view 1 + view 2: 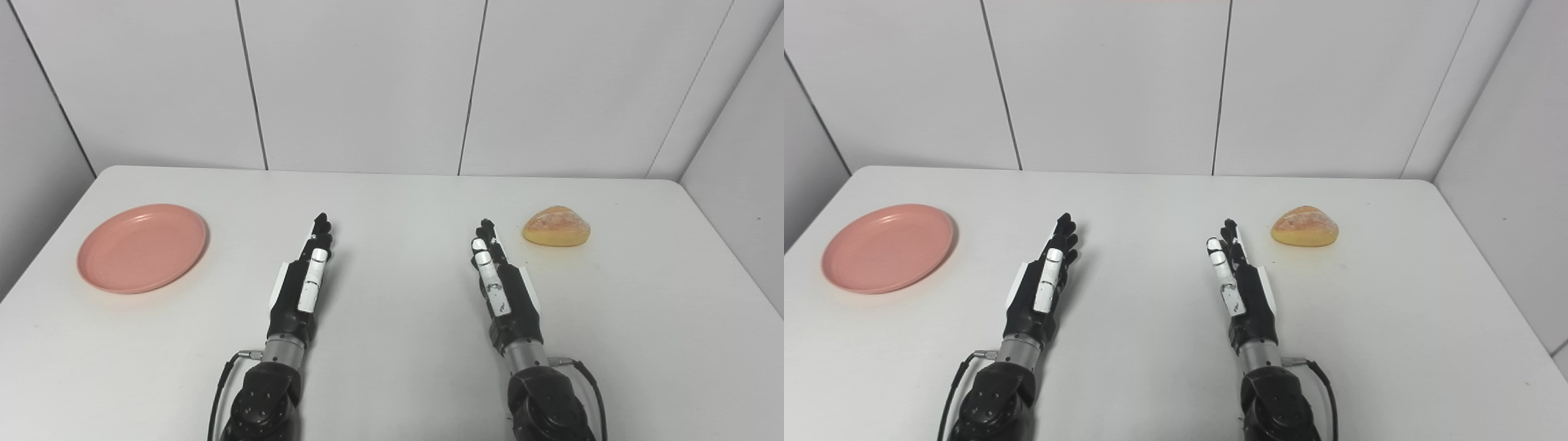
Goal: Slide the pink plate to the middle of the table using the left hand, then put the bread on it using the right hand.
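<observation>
White table [392,380] against a white panelled wall [367,79]. The pink plate [142,247] lay flat near the table's left edge, about midway between the near and far edges, with nothing on it. The bread [556,226], a rounded golden loaf with a pale dusted top, sat toward the right side of the table, closer to the far edge than the near one, resting directly on the surface.

Both arms entered from the near edge and pointed toward the far edge, roughly parallel, with the table's middle left bare between them.

Left hand [305,278]: extended straight, fingers stretched out and lying close side by side, holding nothing. It was well apart from the pink plate, which lay to its left.

Right hand [499,278]: likewise extended with fingers straight and close together, nothing held. The bread lay near its fingertips [486,228], just beyond and to the right, not touching.

Whether the palms rested on the table or hovered just above it could not be determined from either view. A dark cable [215,392] looped off each wrist.
</observation>
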